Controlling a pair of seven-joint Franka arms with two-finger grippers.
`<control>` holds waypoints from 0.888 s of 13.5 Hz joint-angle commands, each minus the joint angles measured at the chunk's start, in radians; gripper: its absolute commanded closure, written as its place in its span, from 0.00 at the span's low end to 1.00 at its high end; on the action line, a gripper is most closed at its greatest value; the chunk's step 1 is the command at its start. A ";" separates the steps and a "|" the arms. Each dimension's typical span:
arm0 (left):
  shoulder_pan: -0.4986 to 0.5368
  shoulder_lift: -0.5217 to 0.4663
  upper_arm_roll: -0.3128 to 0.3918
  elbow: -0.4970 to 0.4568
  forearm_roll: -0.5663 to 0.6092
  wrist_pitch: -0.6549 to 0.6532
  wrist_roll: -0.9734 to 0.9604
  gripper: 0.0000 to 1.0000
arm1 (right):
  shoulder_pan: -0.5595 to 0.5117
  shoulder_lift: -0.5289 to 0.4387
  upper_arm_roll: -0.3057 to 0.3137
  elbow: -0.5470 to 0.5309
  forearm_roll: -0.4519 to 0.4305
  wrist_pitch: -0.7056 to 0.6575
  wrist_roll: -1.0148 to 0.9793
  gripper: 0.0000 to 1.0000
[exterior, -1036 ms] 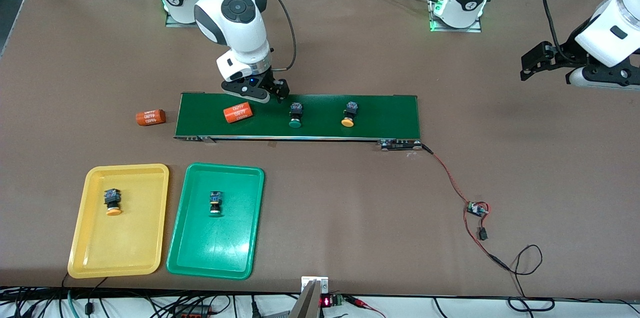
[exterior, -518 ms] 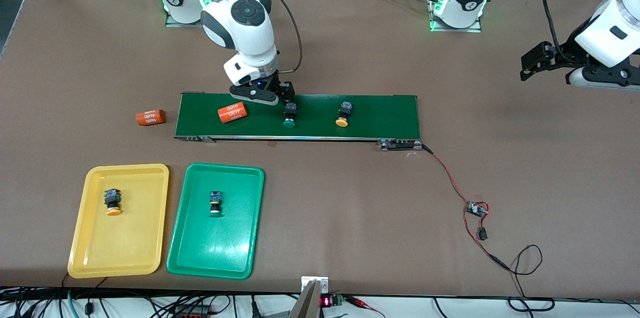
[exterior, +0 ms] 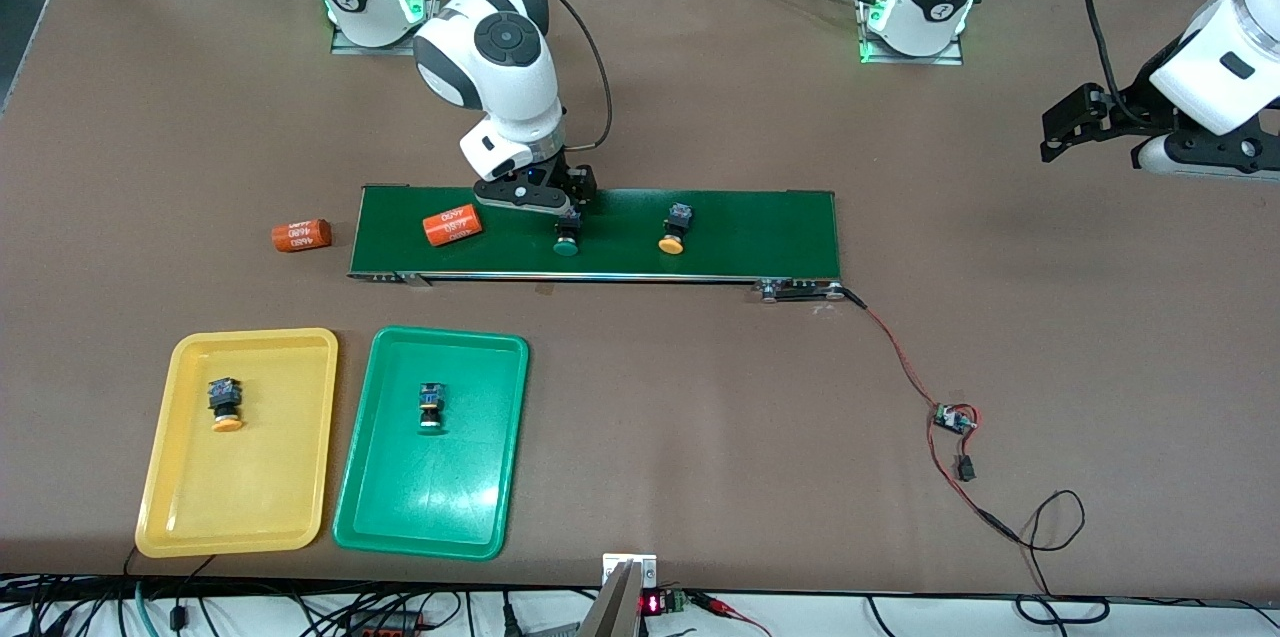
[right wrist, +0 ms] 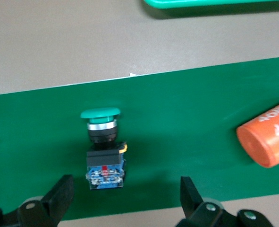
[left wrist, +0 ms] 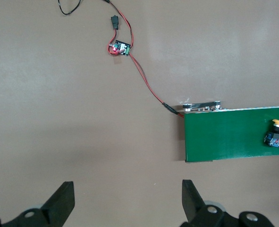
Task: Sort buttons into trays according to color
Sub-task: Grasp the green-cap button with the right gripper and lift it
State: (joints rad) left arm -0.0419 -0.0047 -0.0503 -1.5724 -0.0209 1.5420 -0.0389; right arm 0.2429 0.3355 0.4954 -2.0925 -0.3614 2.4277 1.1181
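The right gripper [right wrist: 122,198] hung spread wide over the green-capped button [right wrist: 103,149] on the conveyor belt [exterior: 750,232]. The grasp seemed to be in hand; next, descend and close, then carry to the green tray [exterior: 400,507]. The left gripper [left wrist: 127,203] waited, parted, over bare table.

Green button [exterior: 566,239] and yellow button [exterior: 674,228] lie on the belt [exterior: 760,232].

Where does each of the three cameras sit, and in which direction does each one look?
Front view: high across the table, facing both bases; shows both arms, conveyor belt, yellow tray, green tray.
Left wrist view: over bare table at the belt's end, looking down; open left claw.
Right wrist view: above the belt, looking down; open right claw over green button.
Shared: conveyor belt.
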 commanded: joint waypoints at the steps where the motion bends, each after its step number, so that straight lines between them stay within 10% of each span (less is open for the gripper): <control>1: -0.007 0.012 0.007 0.029 -0.021 -0.023 -0.012 0.00 | 0.001 0.055 0.000 0.019 -0.024 0.040 -0.006 0.00; 6: -0.009 0.012 0.007 0.029 -0.021 -0.023 -0.013 0.00 | -0.005 0.106 -0.030 0.020 -0.079 0.082 -0.012 0.08; 10: -0.009 0.011 0.007 0.029 -0.019 -0.023 -0.013 0.00 | -0.010 0.103 -0.050 0.035 -0.064 0.077 -0.046 0.98; 12: -0.009 0.011 0.007 0.029 -0.019 -0.023 -0.013 0.00 | -0.010 0.093 -0.054 0.069 -0.050 0.053 -0.043 0.99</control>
State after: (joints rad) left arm -0.0419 -0.0046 -0.0503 -1.5724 -0.0209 1.5419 -0.0407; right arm 0.2361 0.4367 0.4434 -2.0626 -0.4209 2.5048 1.0881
